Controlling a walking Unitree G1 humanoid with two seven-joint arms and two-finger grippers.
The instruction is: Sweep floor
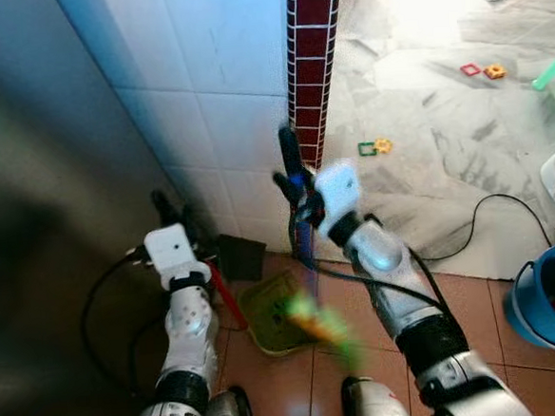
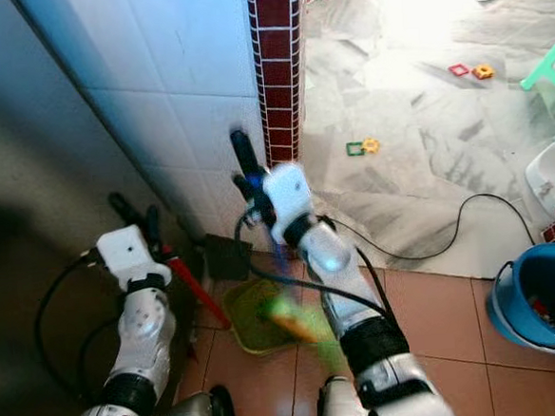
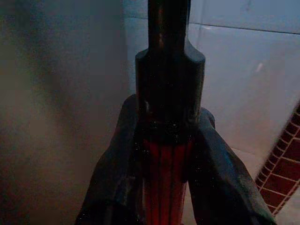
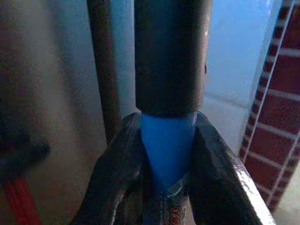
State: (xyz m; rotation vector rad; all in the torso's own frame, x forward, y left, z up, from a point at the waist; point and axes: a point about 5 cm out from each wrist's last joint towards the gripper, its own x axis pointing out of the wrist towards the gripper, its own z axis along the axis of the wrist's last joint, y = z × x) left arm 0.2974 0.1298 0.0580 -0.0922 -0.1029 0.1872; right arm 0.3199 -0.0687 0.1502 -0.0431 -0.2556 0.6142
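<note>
Tools are in hand beside the red-brick tiled pillar (image 1: 313,34): the left gripper (image 3: 164,154) clamps the red-handled green dustpan (image 1: 241,258), and the right gripper (image 4: 168,150) clamps the blue-handled green broom (image 1: 304,239). Next, I judge, carry both past that pillar toward the small coloured plastic scraps (image 1: 375,147).

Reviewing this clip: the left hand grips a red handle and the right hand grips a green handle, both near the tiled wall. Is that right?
Not quite. The handle in the right hand is blue with a black grip, not green, as the right wrist view shows. The left hand does grip a red handle, and both are near the tiled wall.

Blue-handled broom with black grip cap (image 4: 171,136) stands upright, green-yellow bristles (image 1: 319,321) blurred on the terracotta tile floor (image 1: 475,308). Red-handled dustpan with black grip (image 3: 164,173) leans near the white tiled wall, its green pan (image 1: 271,313) on the floor.
</note>
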